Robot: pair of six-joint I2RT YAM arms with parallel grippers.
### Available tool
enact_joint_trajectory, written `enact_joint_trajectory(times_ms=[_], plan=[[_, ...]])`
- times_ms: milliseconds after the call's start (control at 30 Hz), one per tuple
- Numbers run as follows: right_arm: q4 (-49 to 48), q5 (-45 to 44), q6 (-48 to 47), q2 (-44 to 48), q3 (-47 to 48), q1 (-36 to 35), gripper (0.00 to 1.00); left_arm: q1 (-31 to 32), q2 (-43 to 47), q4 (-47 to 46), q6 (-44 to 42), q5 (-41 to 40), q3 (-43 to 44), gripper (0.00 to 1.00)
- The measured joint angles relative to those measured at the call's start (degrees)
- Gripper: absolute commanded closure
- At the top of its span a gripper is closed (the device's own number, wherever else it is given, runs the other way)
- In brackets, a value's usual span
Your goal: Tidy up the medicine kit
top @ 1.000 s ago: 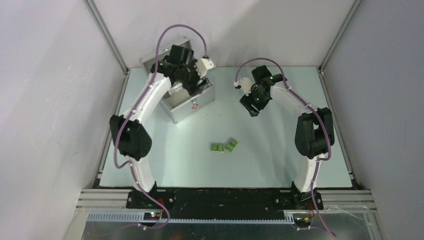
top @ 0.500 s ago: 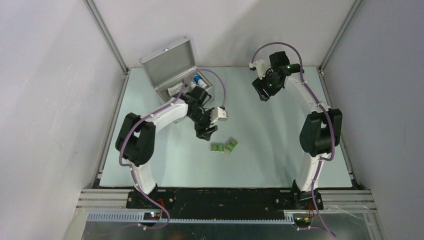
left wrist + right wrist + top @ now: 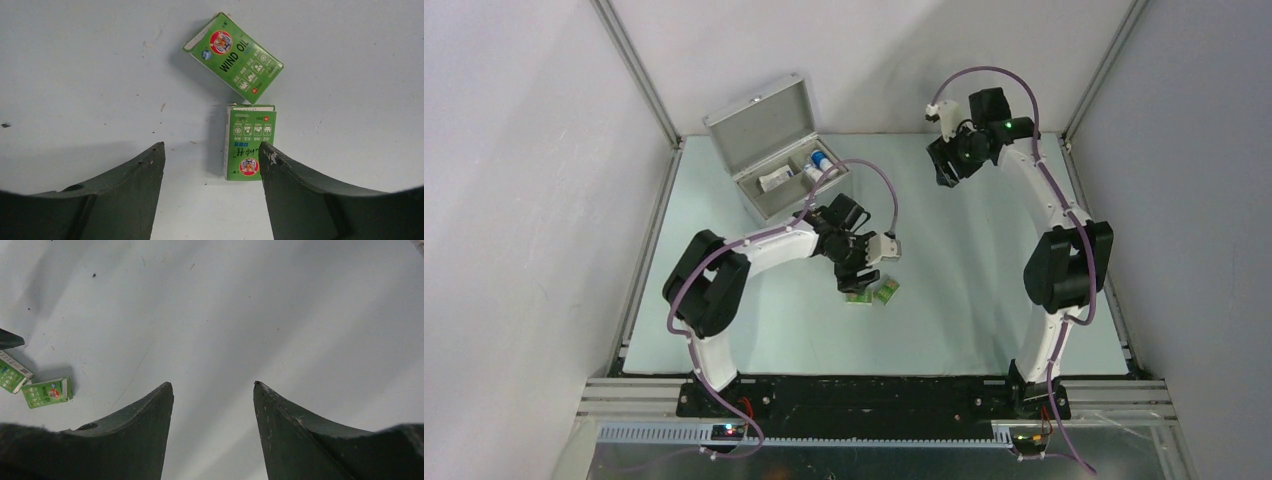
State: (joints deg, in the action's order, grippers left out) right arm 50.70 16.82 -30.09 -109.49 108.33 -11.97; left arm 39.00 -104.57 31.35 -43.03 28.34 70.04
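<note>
The medicine kit (image 3: 762, 125) stands at the far left of the worktop (image 3: 984, 290), lid raised, with a white pack (image 3: 774, 181) and a blue-capped bottle (image 3: 819, 162) inside. My left fingers (image 3: 854, 282) are spread and grip nothing, positioned mid-worktop above the left green box (image 3: 247, 147), which lies just beside one finger; the right green box (image 3: 234, 57) lies tilted, close to it. My right fingers (image 3: 944, 170) are likewise apart and empty, over the far side, well apart from the kit.
</note>
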Motion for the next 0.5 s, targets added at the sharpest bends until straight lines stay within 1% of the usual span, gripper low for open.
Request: enact_joint_trajectory(times_ms=[267,367,400,433,467,500], plan=[[0.07,2.99,2.40,0.00,0.00,1.99,0.36,0.81,-0.22,-1.57,0.04,-0.42,-4.17,0.29],[0.07,3.98,3.41,0.00,0.00,3.50,0.36,1.53,-0.28,-3.08,-0.39,-1.09,-5.53,0.36],[0.09,4.24,3.65,0.00,0.00,3.89,0.36,1.73,-0.28,-3.65,-0.37,-1.38,-5.55,0.42],[0.07,4.46,3.80,0.00,0.00,4.37,0.36,1.90,-0.33,-4.31,-0.22,-1.73,-5.62,0.45],[0.09,4.66,3.98,0.00,0.00,4.68,0.36,2.10,-0.35,-4.81,0.09,-2.21,-5.73,0.52],[0.07,4.81,4.22,0.00,0.00,4.98,0.36,2.23,-0.35,-5.29,0.33,-2.49,-5.84,0.54]])
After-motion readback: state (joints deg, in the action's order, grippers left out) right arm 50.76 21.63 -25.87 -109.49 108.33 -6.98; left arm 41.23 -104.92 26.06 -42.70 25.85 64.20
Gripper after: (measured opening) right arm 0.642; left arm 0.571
